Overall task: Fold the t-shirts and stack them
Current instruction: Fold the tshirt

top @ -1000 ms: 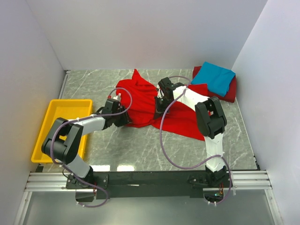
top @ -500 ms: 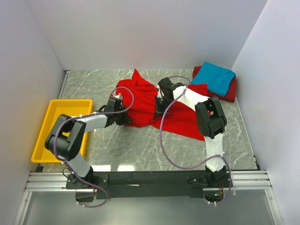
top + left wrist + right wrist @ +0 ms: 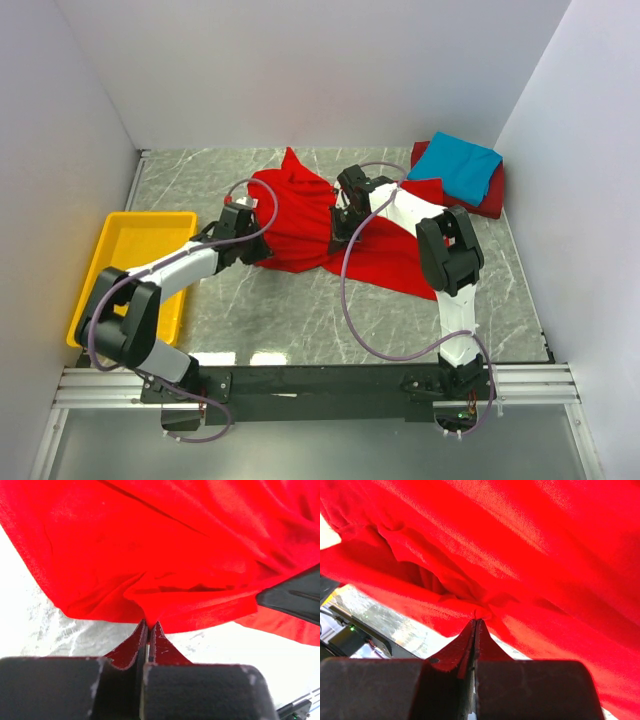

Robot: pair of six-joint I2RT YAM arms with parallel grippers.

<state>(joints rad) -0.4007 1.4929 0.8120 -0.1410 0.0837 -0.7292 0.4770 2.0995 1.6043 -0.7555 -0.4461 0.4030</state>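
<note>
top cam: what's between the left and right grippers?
Only the bright red t-shirt. Its bunched cloth spans the stretch, with the left gripper and right gripper each shut on it. The top external view shows this best.

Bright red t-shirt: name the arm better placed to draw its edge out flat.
Left, probably. The left gripper is shut on the bright red t-shirt at its outer hem, with bare table beside it. The right gripper pinches bunched cloth mid-shirt.
</note>
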